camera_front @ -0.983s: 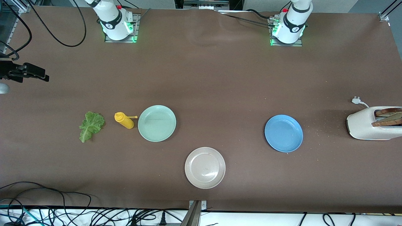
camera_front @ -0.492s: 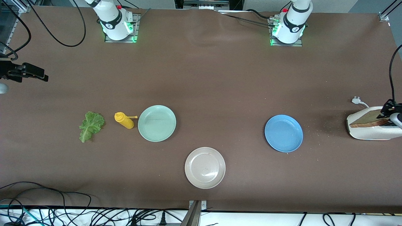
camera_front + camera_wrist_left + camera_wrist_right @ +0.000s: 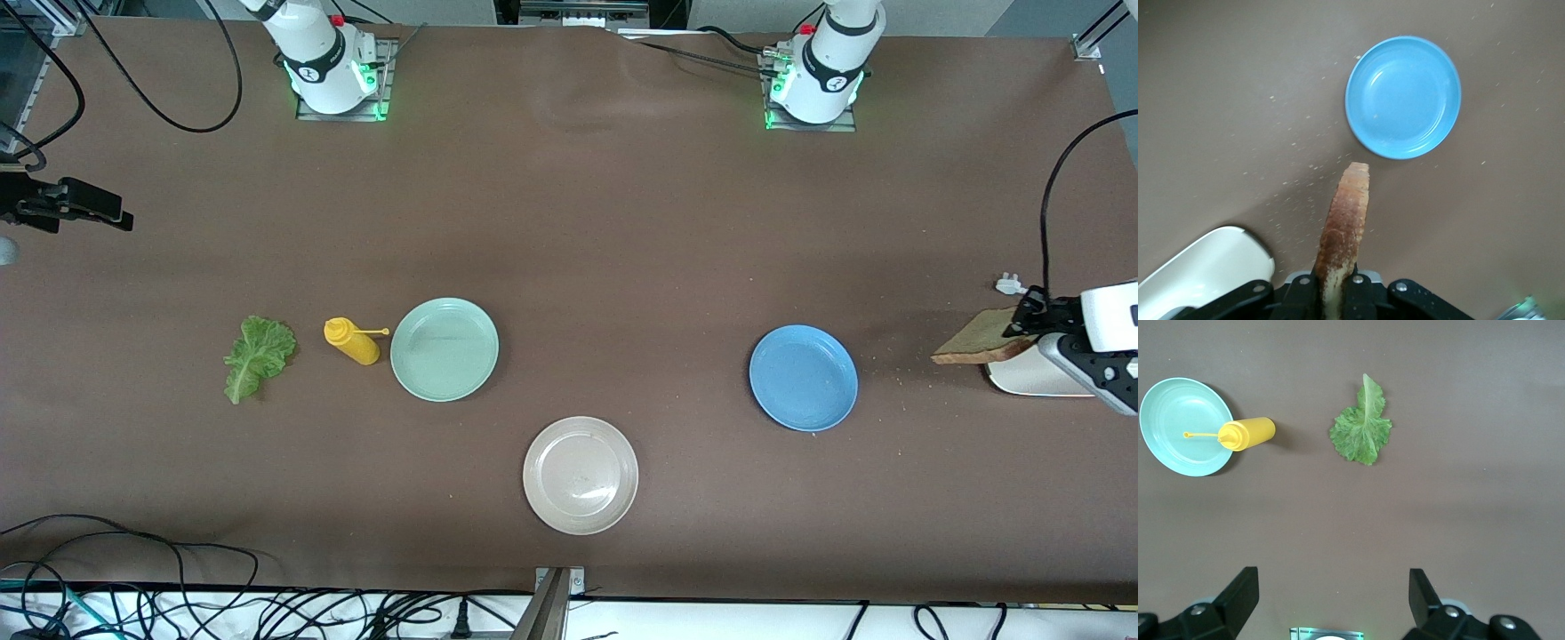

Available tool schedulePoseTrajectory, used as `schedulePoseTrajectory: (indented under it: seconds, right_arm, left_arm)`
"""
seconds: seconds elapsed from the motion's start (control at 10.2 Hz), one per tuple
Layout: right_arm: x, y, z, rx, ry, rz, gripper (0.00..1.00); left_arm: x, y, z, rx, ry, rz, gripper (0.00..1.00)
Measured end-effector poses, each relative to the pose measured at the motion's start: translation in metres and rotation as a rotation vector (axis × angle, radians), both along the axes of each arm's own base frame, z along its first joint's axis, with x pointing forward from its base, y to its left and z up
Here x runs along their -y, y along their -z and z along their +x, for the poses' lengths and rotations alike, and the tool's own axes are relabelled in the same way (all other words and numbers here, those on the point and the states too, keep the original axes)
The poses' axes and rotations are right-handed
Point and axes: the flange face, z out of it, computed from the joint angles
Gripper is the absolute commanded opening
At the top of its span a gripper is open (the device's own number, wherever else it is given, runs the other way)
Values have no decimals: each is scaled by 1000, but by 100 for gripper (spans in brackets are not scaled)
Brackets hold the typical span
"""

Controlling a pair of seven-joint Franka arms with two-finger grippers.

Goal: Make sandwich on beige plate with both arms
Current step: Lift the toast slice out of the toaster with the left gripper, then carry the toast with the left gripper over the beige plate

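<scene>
I see the left gripper (image 3: 1022,322) clamped on a bread slice (image 3: 973,344) over the toaster (image 3: 1022,378), which it mostly hides. The right gripper (image 3: 1331,600), jaws wide and empty, waits above the lettuce leaf (image 3: 258,356). The beige plate (image 3: 581,476) sits bare.

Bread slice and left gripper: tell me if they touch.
Touching. The left wrist view shows the left gripper shut on the bread slice, its edge clamped between the fingers, held up over the table.
</scene>
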Motion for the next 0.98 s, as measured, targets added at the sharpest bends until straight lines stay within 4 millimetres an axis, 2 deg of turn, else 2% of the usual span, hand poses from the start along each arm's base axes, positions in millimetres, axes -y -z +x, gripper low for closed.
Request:
schedulePoseTrajectory:
  seconds: [0.39,0.79,0.98]
  right_arm:
    - [4,0,0,0,7,-1,100]
    - [5,0,0,0,8,-1,100]
    - [5,0,-1,-1,8,-1,100]
  left_arm:
    - [71,8,2,-42,-108,-11,0]
    - [149,45,5,-78,-265,-63,0]
    - [178,61,5,-82,-366,-100,0]
